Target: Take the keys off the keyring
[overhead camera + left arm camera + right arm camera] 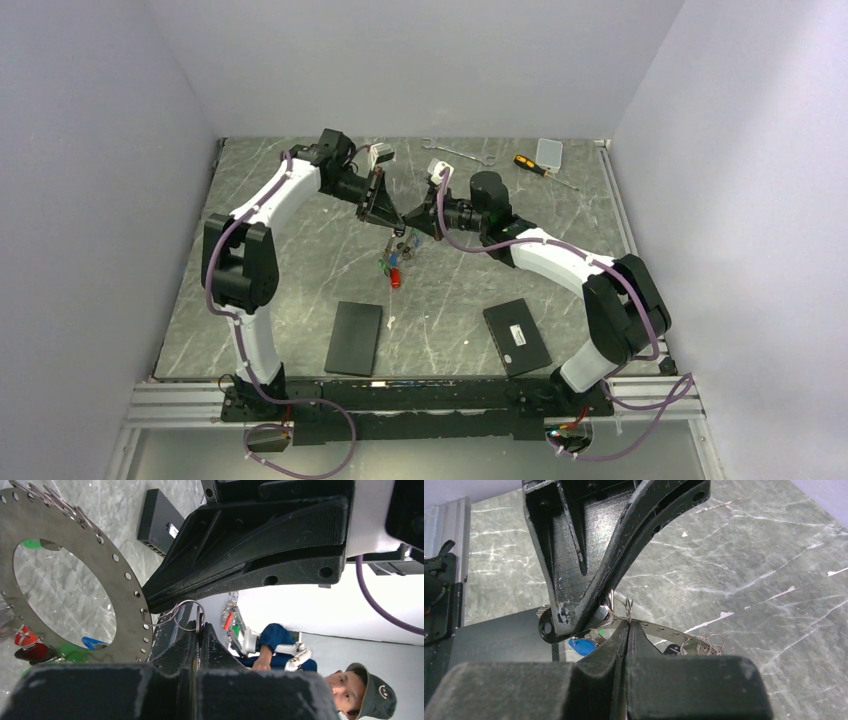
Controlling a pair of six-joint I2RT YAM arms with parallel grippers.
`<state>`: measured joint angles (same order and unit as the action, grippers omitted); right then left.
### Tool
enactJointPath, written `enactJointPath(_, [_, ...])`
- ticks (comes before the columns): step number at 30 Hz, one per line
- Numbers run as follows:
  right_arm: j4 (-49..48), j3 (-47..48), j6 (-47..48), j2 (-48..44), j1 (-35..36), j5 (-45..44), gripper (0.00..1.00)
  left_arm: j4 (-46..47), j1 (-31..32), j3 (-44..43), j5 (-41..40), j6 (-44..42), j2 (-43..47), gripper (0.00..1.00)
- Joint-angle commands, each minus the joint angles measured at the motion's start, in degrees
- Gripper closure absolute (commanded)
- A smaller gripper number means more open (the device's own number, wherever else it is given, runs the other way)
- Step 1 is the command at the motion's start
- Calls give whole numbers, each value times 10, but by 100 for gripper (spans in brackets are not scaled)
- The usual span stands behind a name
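Note:
The keyring [122, 580] is a flat grey metal ring pierced with small holes, held up above the table between both arms. Several keys [395, 262] with red, green and blue tags hang under it. My right gripper [628, 623] is shut on the keyring's rim [659, 629]; its fingers [250, 550] reach the rim in the left wrist view. My left gripper [200, 627] is shut on a thin key seen edge-on, joined to the keyring by a small wire split ring [185, 615]. In the top view the left gripper [390, 220] and right gripper [408, 225] meet tip to tip.
Two flat black boxes [354, 338] [517, 337] lie near the front edge. A silver wrench [458, 152], a yellow-and-black screwdriver [535, 168] and a small clear box [549, 151] lie at the back. White walls enclose three sides.

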<state>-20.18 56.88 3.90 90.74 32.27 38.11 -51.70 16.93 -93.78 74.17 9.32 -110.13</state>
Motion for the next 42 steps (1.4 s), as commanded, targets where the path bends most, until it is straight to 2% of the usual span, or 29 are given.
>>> enactJointPath(1, [5,21,-24,-2,-1,-10,100,-102,22,-52,-8,-86,-5,100])
enactJointPath(5, [-6,19,-46,-2,-1,12,100,-109,35,-55,-37,-110,-8,100])
enactJointPath(10, [-36,3,-78,-4,-11,56,100,-189,39,-132,-121,-178,-21,100])
enactJointPath(14, [-56,-9,-91,-12,-27,85,87,-254,39,-215,-189,-217,-43,100])
enactJointPath(20, [-65,-27,-91,-27,-41,117,64,-306,44,-267,-257,-257,-65,100])
enactJointPath(29, [-106,-54,-114,-45,-91,187,58,-341,54,-320,-342,-336,-68,100])
enactJointPath(33, [-100,-54,-100,-54,-116,205,56,-331,75,-317,-395,-386,-51,100])
enactJointPath(37, [-85,-52,-77,-59,-127,211,56,-293,100,-278,-443,-435,-12,100])
enactJointPath(42, [-72,-54,-45,-64,-130,220,55,-245,108,-236,-459,-487,28,100])
